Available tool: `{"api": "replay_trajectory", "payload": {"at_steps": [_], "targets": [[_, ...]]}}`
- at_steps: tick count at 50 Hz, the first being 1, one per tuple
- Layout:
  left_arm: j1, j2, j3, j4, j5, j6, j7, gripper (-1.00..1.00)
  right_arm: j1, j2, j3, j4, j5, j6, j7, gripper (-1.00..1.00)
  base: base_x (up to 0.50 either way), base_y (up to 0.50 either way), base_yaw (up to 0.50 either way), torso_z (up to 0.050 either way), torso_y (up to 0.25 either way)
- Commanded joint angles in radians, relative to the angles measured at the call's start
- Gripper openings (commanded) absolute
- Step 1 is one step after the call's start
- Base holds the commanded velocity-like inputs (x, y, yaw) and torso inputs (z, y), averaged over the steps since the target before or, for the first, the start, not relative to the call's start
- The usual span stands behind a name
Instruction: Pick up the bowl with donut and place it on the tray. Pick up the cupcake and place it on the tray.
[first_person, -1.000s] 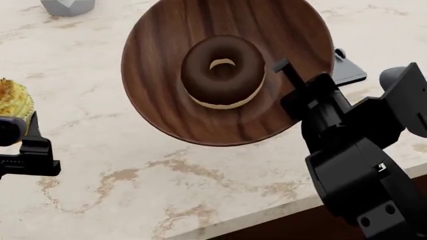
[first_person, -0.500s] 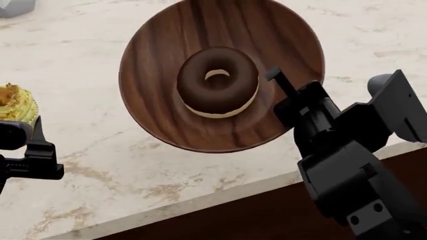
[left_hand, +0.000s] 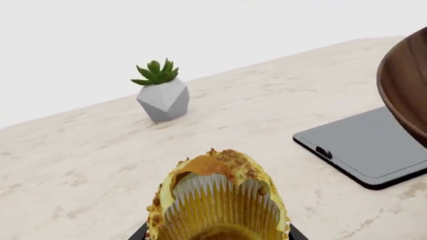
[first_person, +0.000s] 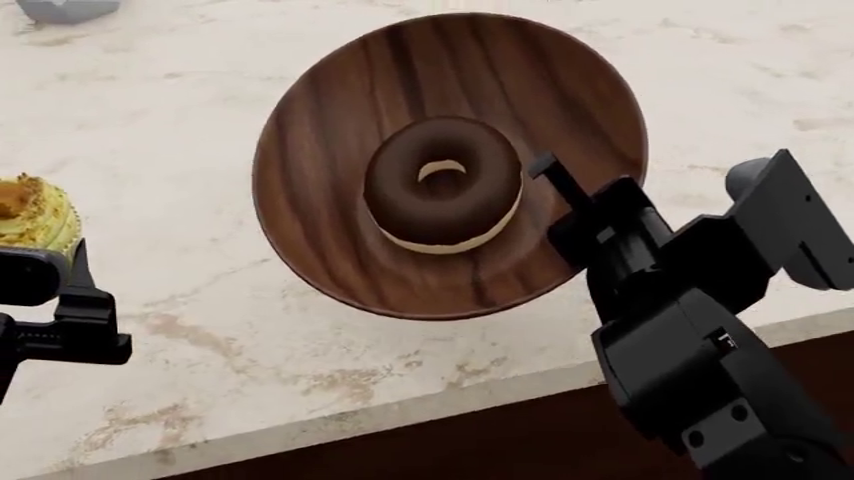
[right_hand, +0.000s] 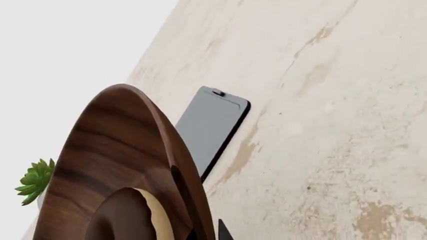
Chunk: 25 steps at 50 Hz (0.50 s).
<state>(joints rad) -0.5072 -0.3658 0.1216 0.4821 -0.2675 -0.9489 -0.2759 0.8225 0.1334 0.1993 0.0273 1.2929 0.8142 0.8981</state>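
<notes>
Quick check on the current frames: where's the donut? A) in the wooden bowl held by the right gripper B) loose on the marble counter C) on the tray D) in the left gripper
A: the donut sits in the middle of the bowl, whose rim is pinched by the right gripper above the counter, while the tray lies bare.

Beige marble countertop (first_person: 400, 360) with tan veining (dark brown front edge), plain white backdrop, little succulent (left_hand: 157, 73) in a grey faceted pot (left_hand: 163, 101).
</notes>
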Motion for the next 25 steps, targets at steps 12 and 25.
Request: {"api": "replay_trajectory", "payload": {"at_steps": [12, 25], "targets": [[0.0, -0.003, 0.013, 0.016, -0.018, -0.009, -0.028, -1.0, -0.005, 0.005, 0.011, 0.042, 0.025, -0.05, -0.041, -1.0, 0.0, 0.0, 0.5, 0.001, 0.001], [0.008, -0.006, 0.015, -0.003, -0.017, 0.014, -0.025, -1.0, -0.008, -0.002, -0.008, 0.057, 0.021, -0.068, -0.064, -1.0, 0.0, 0.0, 0.5, 0.0, 0.001]]}}
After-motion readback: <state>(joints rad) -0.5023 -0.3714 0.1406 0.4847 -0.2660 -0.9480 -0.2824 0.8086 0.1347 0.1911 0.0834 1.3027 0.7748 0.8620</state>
